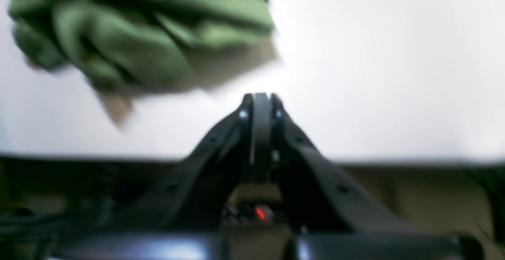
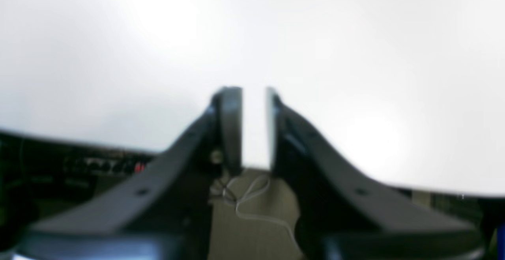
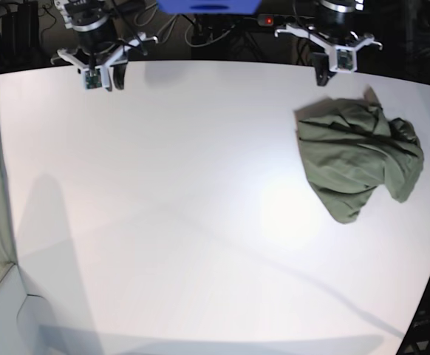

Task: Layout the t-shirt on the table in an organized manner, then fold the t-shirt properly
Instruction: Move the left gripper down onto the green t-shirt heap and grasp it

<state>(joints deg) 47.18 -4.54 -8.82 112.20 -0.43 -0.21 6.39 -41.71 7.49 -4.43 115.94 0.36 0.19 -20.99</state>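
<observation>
Our t-shirt [image 3: 359,159] lies crumpled near the table's [image 3: 163,222] right edge, laying-out not yet begun. Our left gripper [image 1: 260,98], jaws together and empty, hangs just beside it; our right gripper [image 2: 254,94], slightly parted, waits well apart. Next, we judge, comes grasping an edge.

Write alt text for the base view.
A crumpled olive-green t-shirt lies bunched near the right edge of a white table. The left gripper hovers just behind the shirt, touching nothing; the right gripper hangs over the far-left corner.
</observation>
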